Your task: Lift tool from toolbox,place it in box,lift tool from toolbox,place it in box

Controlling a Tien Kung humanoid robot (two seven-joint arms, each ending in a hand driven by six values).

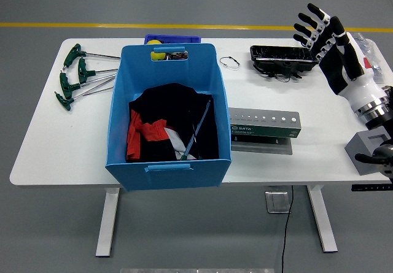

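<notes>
- Box [169, 156]: one blue bin at table [43, 144] centre-left. It holds dark cloth [166, 110] with red and white patches, and one blue-shafted tool [196, 132] lying slantwise on the cloth.
- Small tray [174, 38]: blue, touching the box's far wall; a yellow object [158, 54] and dark small parts sit at that wall. Its contents cannot be told further.
- Toolbox [264, 129]: one grey metal holder with a row of holes, just right of the box; the holes look empty.
- T-handle keys [77, 76]: four green-handled, lying on the table left of the box, shafts pointing right.
- Black case [282, 58]: one, at the far right of the table, with a wire ring [230, 62] near its left.
- Right hand [331, 46]: raised over the table's far-right corner, fingers [310, 27] spread wide, holding nothing, just right of the case.
- Grey block [368, 153]: at the right edge, beside the arm.
</notes>
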